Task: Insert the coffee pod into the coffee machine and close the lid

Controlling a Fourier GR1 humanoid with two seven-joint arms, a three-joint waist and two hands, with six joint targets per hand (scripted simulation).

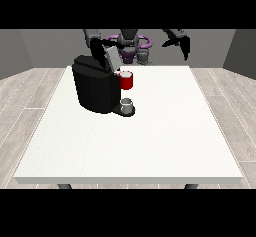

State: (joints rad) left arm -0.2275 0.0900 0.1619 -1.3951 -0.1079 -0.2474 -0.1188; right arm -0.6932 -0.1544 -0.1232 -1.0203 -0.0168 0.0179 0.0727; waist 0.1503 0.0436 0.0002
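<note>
Coffee pod (126, 80): seated in red pod holder, not held by hand at view's left (98, 48); lid (111, 59) up, closing pending; other hand (181, 41) idle, fingers unclear.

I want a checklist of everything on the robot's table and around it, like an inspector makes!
Surface: white table, mostly bare.
Job's things: black coffee machine at the view's left; lid raised; red pod holder on its front; grey cup underneath.
Clutter: nothing seen.
Hands: hand at the view's right raised off the table, holding nothing; hand at the view's left by the lid.
Cables: nothing seen.
Surroundings: wood floor, grey walls.
</note>
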